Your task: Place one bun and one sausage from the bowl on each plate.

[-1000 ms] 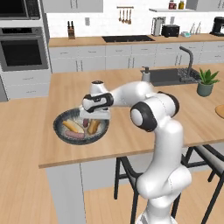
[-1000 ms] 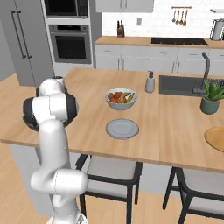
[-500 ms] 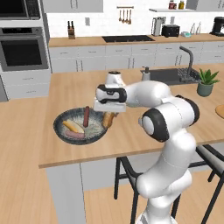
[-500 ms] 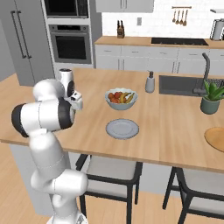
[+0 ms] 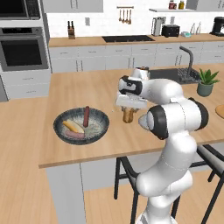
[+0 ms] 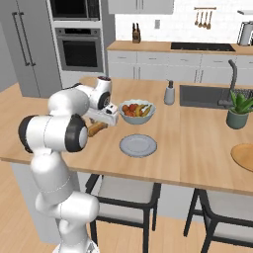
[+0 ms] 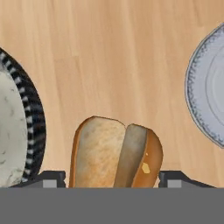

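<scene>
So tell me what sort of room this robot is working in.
A home kitchen, rendered. Built-in wall ovens stand at the back, a sink with a faucet is set into the wooden island counter, and utensils hang on the tiled wall above a cooktop.

The arm is glossy white, built of fat rounded segments that swell at each joint like stacked capsules. Dark grey, nearly black rings and round caps mark the joints, one big disc on the elbow. Its wrist ends in a flat white block carrying the claw point(image 5: 127, 114), whose two small finger tips are dark.
</scene>
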